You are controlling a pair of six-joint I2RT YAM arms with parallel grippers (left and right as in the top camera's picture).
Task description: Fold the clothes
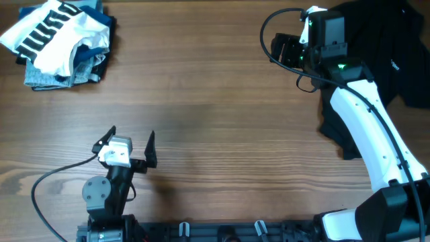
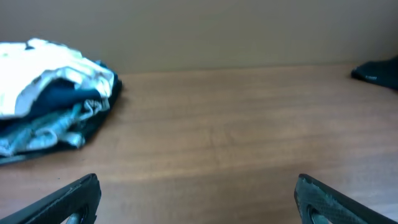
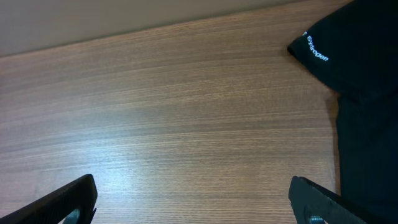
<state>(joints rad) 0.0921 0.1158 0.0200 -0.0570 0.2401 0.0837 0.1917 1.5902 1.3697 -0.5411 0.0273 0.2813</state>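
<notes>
A crumpled white T-shirt with black slanted stripes (image 1: 50, 30) tops a pile at the table's far left corner; the left wrist view shows it as white cloth (image 2: 43, 68) at left. A black garment with small white logos (image 1: 396, 40) lies spread at the far right, partly under the right arm, and fills the right edge of the right wrist view (image 3: 360, 68). My left gripper (image 1: 131, 144) (image 2: 198, 190) stands open near the front edge over bare wood. Open too, my right gripper (image 1: 283, 52) (image 3: 193, 190) hovers over bare wood just left of the black garment, touching nothing.
Blue and grey garments (image 1: 64, 74) (image 2: 56, 121) lie bunched under the white T-shirt. A black cable (image 1: 40, 191) loops beside the left arm's base. The wooden table (image 1: 215, 114) stretches between the two cloth heaps; a wall runs along its far edge.
</notes>
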